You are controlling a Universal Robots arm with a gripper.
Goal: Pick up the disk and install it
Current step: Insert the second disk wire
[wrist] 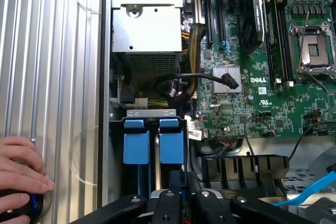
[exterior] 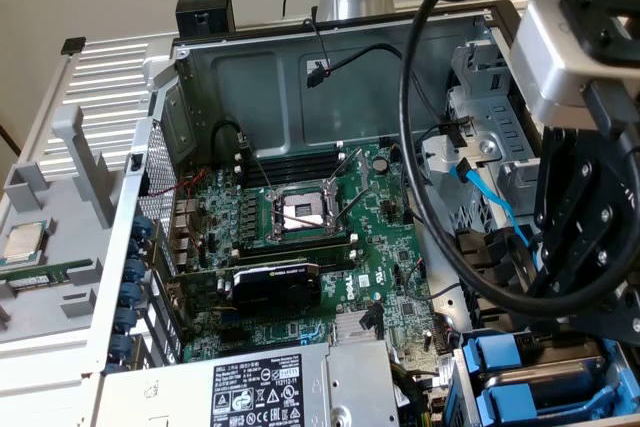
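On the exterior view's left, a grey tray (exterior: 60,197) beside the open computer case (exterior: 200,77) holds a small square chip (exterior: 25,242) and a narrow green memory stick (exterior: 45,272). Inside the case lies the green motherboard (exterior: 330,237) with its open processor socket (exterior: 300,212), a black graphics card (exterior: 275,287) below it and the labelled power supply (exterior: 260,387) nearest the camera. A thick black cable (exterior: 415,147) loops across toward the gripper (exterior: 600,332), which hangs over the drive bay on the exterior view's right.

In the wrist view the gripper's fingers (wrist: 168,200) stand close together with only a blue sliver between them; whether they pinch anything I cannot tell. Just beyond them the disk (wrist: 171,140), showing its blue carrier face, sits in the bay beside a second blue carrier (wrist: 134,140). A person's hand (wrist: 21,177) rests on the ribbed table (wrist: 58,77) outside the case.
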